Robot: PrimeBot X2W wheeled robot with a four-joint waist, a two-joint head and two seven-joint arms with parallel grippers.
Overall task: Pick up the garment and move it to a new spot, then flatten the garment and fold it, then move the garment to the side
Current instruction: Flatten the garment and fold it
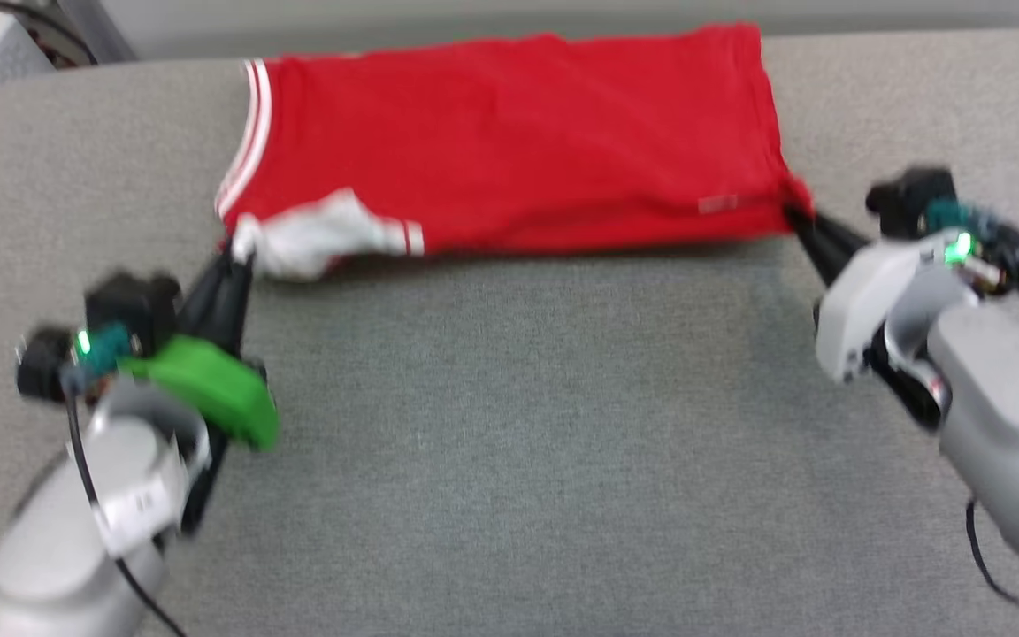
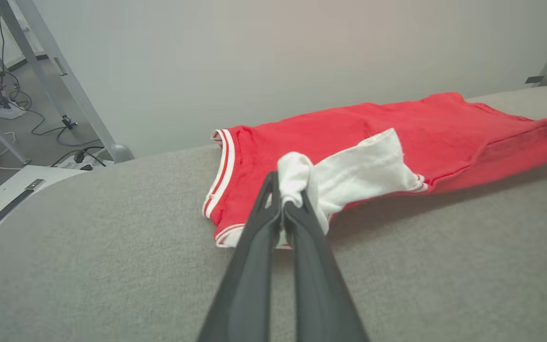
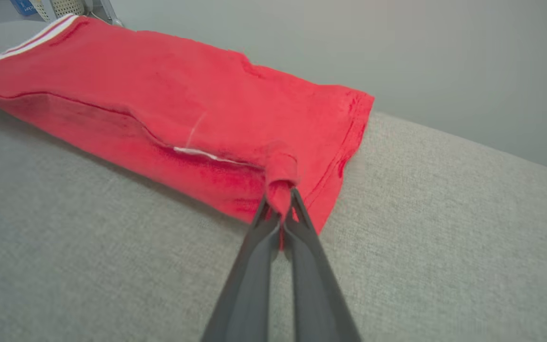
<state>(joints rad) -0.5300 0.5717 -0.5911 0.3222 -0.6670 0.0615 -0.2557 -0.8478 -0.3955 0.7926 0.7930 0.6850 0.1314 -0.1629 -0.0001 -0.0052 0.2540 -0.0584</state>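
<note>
On the grey fabric table's (image 1: 509, 425) far side, the red, white-sleeved jersey garment (image 1: 509, 150) lies half-folded; left gripper (image 1: 237, 252) pinches its sleeve, right gripper (image 1: 800, 217) its hem; folding and moving aside remain.

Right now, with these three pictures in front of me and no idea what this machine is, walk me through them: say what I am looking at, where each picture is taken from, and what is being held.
This is a two-armed robot working at a grey fabric-covered surface. The wide picture comes from a camera on its head, looking down. There the left gripper is at the lower left and the right gripper at the right. The other two pictures come from cameras on each wrist, looking along that arm's two long dark fingers.

On the surface lies the garment, a red shirt with a white sleeve and red-and-white striped trim, with its near edge held up by both grippers. The left wrist picture shows the left fingers pinched shut on the white sleeve. The right wrist picture shows the right fingers pinched shut on a red corner at the other end.
</note>
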